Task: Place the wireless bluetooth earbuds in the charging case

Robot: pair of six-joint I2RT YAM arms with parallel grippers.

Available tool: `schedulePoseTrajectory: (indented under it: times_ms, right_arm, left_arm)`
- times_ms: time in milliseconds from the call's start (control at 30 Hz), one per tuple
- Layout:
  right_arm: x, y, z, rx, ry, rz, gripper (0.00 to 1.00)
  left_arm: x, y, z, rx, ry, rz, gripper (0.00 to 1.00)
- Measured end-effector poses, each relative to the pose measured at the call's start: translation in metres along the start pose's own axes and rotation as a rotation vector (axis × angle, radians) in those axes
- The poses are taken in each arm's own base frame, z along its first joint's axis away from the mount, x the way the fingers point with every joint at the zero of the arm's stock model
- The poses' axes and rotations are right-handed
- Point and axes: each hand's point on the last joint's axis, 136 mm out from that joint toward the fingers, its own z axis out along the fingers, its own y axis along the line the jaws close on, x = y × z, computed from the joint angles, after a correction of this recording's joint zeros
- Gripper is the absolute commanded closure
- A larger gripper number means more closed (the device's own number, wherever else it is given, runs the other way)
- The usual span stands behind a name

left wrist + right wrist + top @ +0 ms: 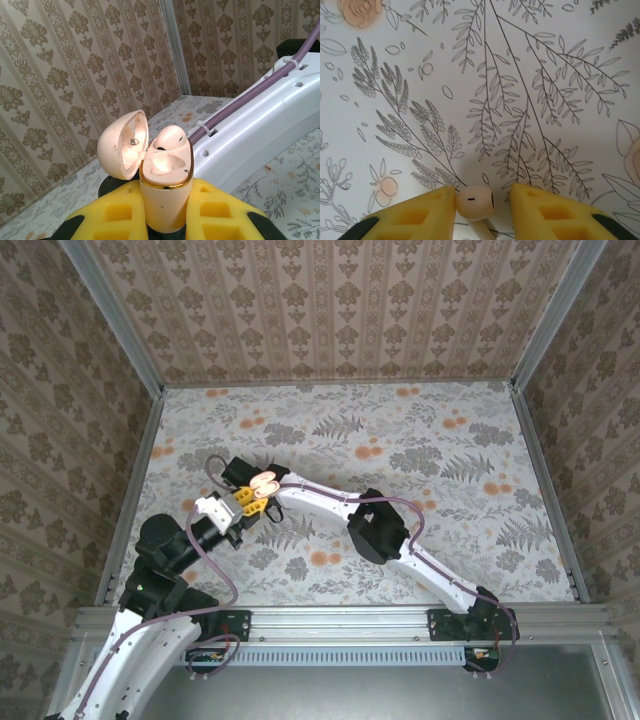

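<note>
Left fingers [116, 216]: are clamping together on the base of the charging case, one yellow pad on each side.
Charging case [165, 200]: is standing upright in that grip, raised above the desk, with its gold rim showing.
Lid [122, 150]: is hanging open, tilted back to one side of the case.
Seated earbud [170, 139]: is sitting in one of the case's sockets, its rounded head poking above the rim.
Right fingers [415, 220]: are standing apart over the desk [530, 75], with a gap between the pads.
Loose earbud [476, 201]: is lying between those pads, touching one and apart from the other; it is resting on the floral surface.
</note>
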Motion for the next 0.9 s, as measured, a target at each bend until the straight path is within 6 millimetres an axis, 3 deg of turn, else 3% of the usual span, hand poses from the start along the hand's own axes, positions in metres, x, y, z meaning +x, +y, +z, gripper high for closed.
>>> schedulePoseTrajectory:
  times_ms: [433,900]
  right_arm:
    - [0.022,-0.017,-0.015,0.036,0.06,0.036,0.76]
    - [0.085,-0.097,-0.062,0.126,0.128,0.241,0.82]
  left_arm:
    - [0.001,0.001,0.002,0.001,0.004,-0.013,1.0]
    - [0.0,0.007,0.015,-0.001,-0.007,-0.061,1.0]
